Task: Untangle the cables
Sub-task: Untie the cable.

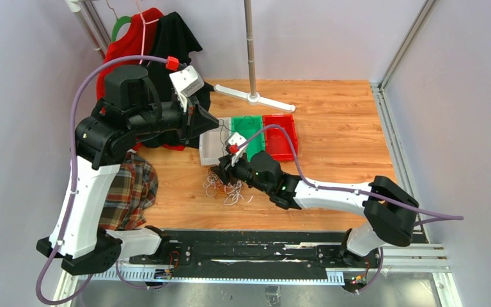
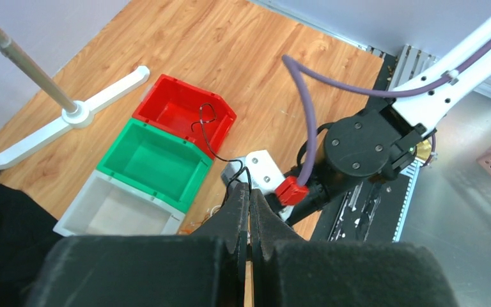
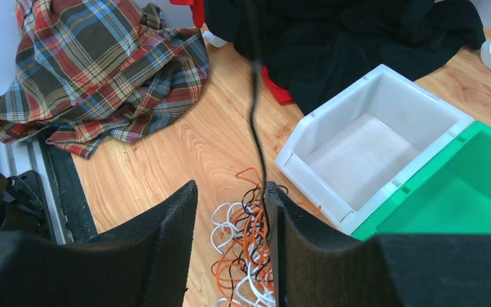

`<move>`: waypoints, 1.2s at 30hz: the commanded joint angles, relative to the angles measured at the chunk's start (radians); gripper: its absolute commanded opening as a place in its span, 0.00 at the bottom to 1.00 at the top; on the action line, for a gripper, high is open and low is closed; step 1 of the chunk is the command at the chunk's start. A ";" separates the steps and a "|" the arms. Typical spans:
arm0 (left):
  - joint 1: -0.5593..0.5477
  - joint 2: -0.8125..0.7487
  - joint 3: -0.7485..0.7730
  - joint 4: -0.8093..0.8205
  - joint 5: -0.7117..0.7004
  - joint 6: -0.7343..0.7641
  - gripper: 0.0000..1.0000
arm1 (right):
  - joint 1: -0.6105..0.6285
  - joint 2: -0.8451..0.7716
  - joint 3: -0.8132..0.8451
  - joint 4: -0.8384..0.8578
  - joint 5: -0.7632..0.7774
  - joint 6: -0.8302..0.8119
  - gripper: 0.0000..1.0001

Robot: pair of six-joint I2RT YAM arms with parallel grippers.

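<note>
Pinching 1 black cable [image 3: 257, 128], my left gripper [image 2: 245, 187] is closed. My right gripper [image 3: 230, 193] hangs open over the tangle [image 3: 240, 256].

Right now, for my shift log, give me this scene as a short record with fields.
left claw: shut on a black wire
right claw: open, above the wire tangle
bins: white bin, green bin, red bin, in a row
cloth: plaid cloth lying left of the tangle
</note>
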 commanded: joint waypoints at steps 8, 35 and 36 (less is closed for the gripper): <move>-0.008 -0.042 0.101 0.023 0.030 -0.036 0.00 | 0.009 0.119 0.032 0.029 0.018 0.025 0.25; -0.008 -0.028 0.438 0.394 -0.655 0.105 0.00 | -0.006 0.117 -0.399 0.204 0.222 0.126 0.24; -0.008 -0.049 0.402 0.461 -0.702 0.110 0.00 | -0.006 0.114 -0.411 0.210 0.224 0.130 0.24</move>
